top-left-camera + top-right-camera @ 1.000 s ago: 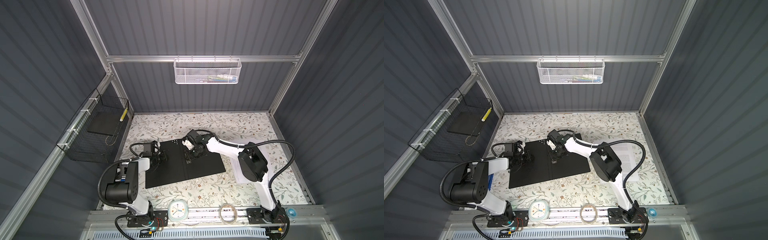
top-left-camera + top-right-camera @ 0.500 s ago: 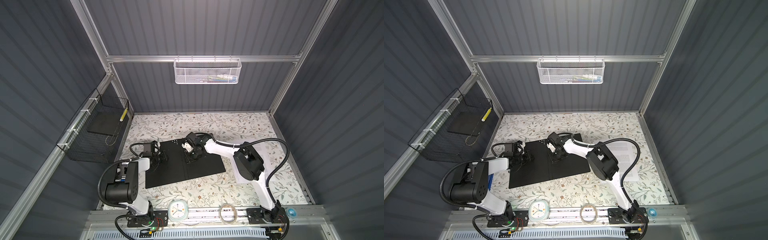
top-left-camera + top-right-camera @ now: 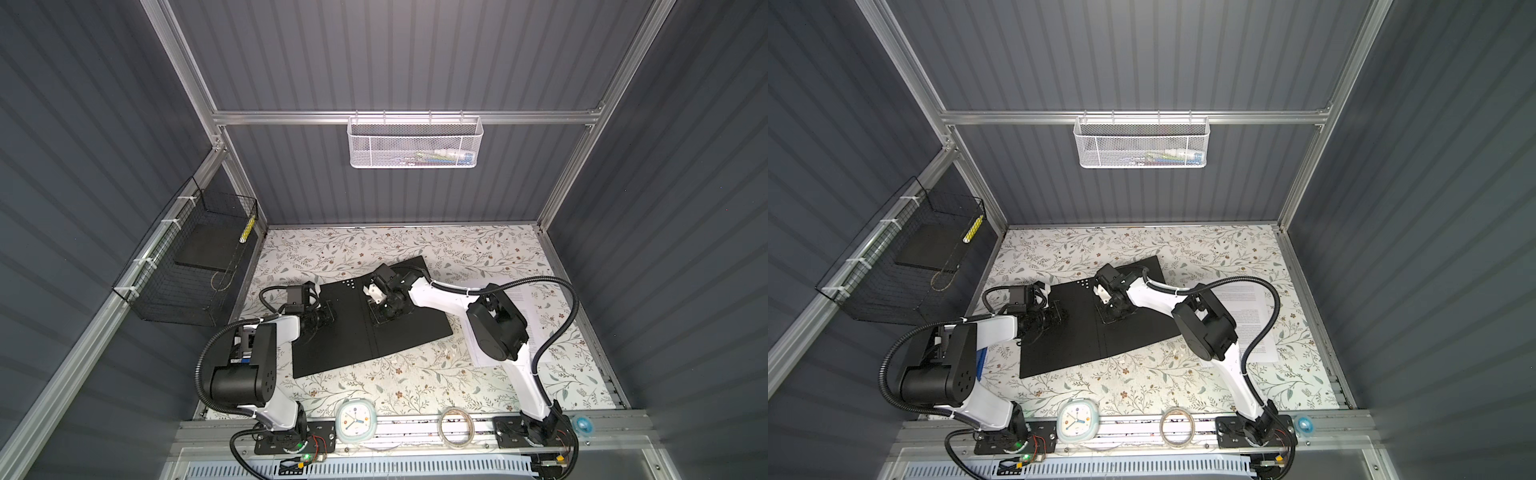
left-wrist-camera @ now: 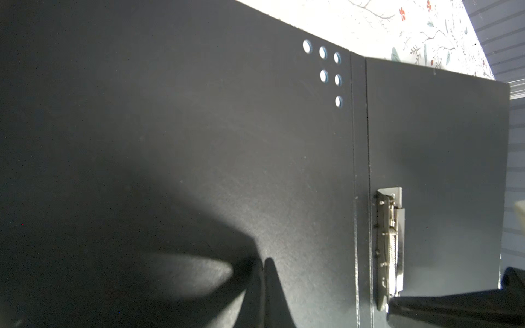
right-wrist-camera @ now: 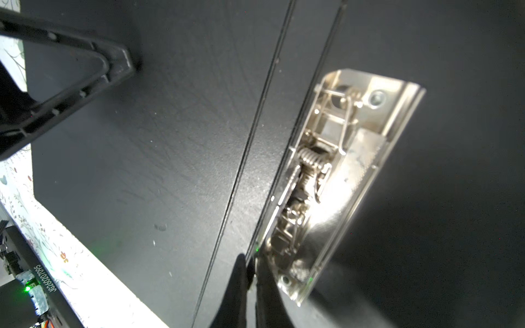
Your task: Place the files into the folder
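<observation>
Black inner faces up, folder [image 3: 374, 336] lies open mid-table; left gripper [image 4: 263, 264], fingers together, rests on its left cover, right gripper [image 5: 250, 265], fingers also together, noses the metal clip [image 5: 341, 170]. Risks: tips skidding off the sprung clip; paper [image 3: 1252, 324], lying right under that arm's elbow, getting swept.

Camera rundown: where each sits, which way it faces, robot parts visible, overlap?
Top views: high at the front, looking down at the table, open folder and files; left arm and right arm in full.
Left wrist: on the left arm, looking past the left gripper, fingers shut, across the folder to the metal clip.
Right wrist: on the right arm, close over the clip, right gripper, fingers shut, at its end.
Shared: both wrist views show the clip.
</observation>
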### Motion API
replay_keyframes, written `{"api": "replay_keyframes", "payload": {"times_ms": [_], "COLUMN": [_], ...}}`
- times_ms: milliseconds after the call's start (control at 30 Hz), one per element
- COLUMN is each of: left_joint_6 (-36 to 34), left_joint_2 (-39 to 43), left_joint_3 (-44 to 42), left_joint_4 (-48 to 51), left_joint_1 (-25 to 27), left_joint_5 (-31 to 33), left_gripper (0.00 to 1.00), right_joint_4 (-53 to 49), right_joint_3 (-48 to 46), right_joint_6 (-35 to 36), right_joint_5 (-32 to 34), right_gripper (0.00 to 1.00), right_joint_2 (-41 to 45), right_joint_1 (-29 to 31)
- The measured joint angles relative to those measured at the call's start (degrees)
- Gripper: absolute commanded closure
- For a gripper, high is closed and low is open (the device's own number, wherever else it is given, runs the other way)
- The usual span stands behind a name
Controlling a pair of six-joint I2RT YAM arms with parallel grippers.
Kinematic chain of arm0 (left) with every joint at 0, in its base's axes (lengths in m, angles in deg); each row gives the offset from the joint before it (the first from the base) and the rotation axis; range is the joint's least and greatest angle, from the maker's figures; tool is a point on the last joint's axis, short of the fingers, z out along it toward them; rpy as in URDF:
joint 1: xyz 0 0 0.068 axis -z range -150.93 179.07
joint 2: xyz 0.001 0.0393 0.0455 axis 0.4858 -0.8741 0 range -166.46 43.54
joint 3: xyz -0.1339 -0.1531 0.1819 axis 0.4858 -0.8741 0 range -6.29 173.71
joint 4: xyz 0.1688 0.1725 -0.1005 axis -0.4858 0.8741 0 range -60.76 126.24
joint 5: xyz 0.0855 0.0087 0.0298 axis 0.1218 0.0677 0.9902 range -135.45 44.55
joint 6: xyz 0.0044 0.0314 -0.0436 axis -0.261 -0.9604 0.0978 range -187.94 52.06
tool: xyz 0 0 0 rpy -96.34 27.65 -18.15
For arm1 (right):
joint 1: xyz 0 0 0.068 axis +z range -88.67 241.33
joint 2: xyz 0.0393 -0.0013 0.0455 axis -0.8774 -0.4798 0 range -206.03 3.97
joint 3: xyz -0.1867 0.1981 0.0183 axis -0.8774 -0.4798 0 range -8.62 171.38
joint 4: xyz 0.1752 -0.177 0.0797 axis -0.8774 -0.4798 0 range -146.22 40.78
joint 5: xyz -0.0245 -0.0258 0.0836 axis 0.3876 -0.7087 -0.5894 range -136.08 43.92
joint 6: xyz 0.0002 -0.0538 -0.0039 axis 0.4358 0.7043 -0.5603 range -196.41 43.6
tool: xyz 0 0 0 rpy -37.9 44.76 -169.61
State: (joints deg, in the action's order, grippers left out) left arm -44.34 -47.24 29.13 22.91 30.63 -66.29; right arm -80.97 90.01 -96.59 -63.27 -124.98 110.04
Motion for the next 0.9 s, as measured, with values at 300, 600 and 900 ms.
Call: {"api": "replay_keyframes", "payload": {"times_ms": [300, 600, 900], "left_joint_6": [0.0, 0.0, 0.0], "left_joint_2": [0.0, 0.0, 0.0], "left_joint_3": [0.0, 0.0, 0.0], "left_joint_4": [0.0, 0.0, 0.0], "left_joint_1": [0.0, 0.0, 0.0], "left_joint_5": [0.0, 0.0, 0.0], "left_gripper": [1.0, 1.0, 1.0], "right_joint_4": [1.2, 2.7, 4.1], "right_joint_3": [-1.6, -5.0, -5.0], "right_joint_6": [0.9, 0.0, -0.1], "right_joint_5": [1.2, 1.8, 2.0], "right_gripper": [0.8, 0.76, 0.66], "right_joint_2": [1.5, 4.4, 4.7], "right_joint_1": [0.2, -0.3, -1.2]}}
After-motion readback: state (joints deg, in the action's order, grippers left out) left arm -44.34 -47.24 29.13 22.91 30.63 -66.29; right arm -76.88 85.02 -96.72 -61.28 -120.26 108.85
